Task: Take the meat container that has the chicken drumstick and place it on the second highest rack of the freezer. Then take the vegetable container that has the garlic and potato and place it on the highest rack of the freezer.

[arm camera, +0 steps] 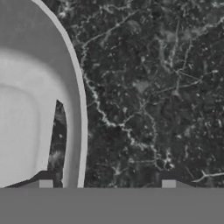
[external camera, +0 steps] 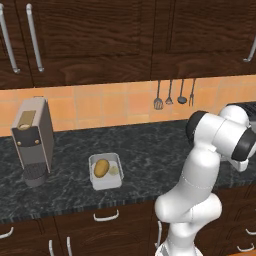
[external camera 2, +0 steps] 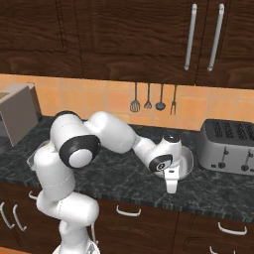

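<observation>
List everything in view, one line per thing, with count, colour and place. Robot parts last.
vegetable container: one, pale grey tray, on the counter left of the arm
potato: one, yellow-brown, in that tray
garlic: one, whitish, beside the potato
coffee machine: one, grey, counter's left end
toaster: one, silver, counter's right end
bowl: one, grey, round, on the counter under the hand
hanging utensils: four, dark, on the orange tiled wall
counter: one, black marbled
cabinets: dark wood, above and below the counter
arm: one, white, bent right across the counter
gripper: one, jaws apart astride the bowl's rim
</observation>
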